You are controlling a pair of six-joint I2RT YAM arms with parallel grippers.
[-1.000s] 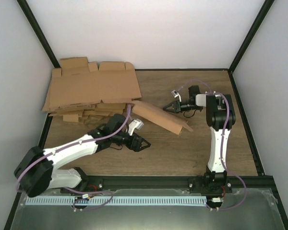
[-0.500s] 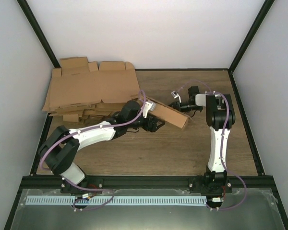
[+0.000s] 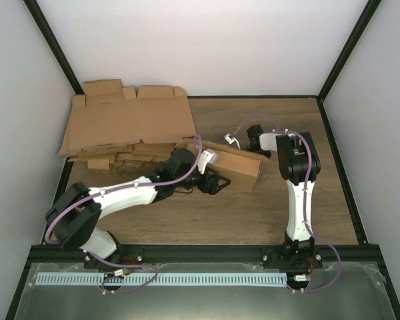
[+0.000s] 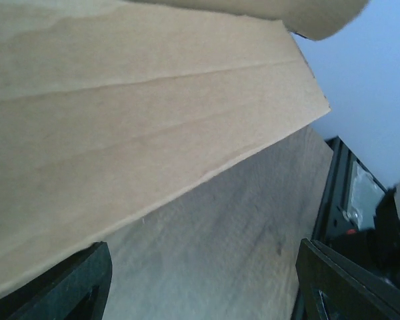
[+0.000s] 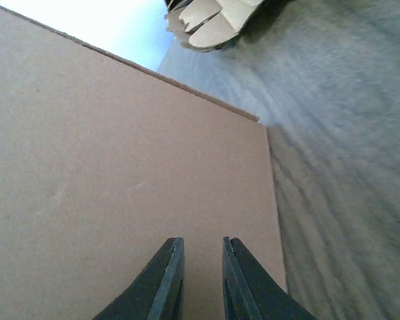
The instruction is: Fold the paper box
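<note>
Brown cardboard, the paper box (image 3: 232, 164) lies about mid-table, nearer the far edge than the near one. Its left end sits close to the pile of flat blanks (image 3: 130, 123) in the far-left corner.

1 second ago the left arm was already close to the box's near side. Now it reaches in at the box's near side. The left gripper (image 4: 203, 244) stands wide, with nothing between its fingers and the cardboard's lower edge just above them.

The box lay on a slant then and now sits squarer to the table (image 3: 267, 213), its long near wall showing.

The right gripper (image 5: 201, 243) is low behind the far side of the box. Its fingers are almost together with only a thin slit between them. They hold nothing and hover at a plain panel.

My reading is that the right side has let go and the left is arriving to take the near wall. The fold looks barely begun, with no tab visibly tucked in.
</note>
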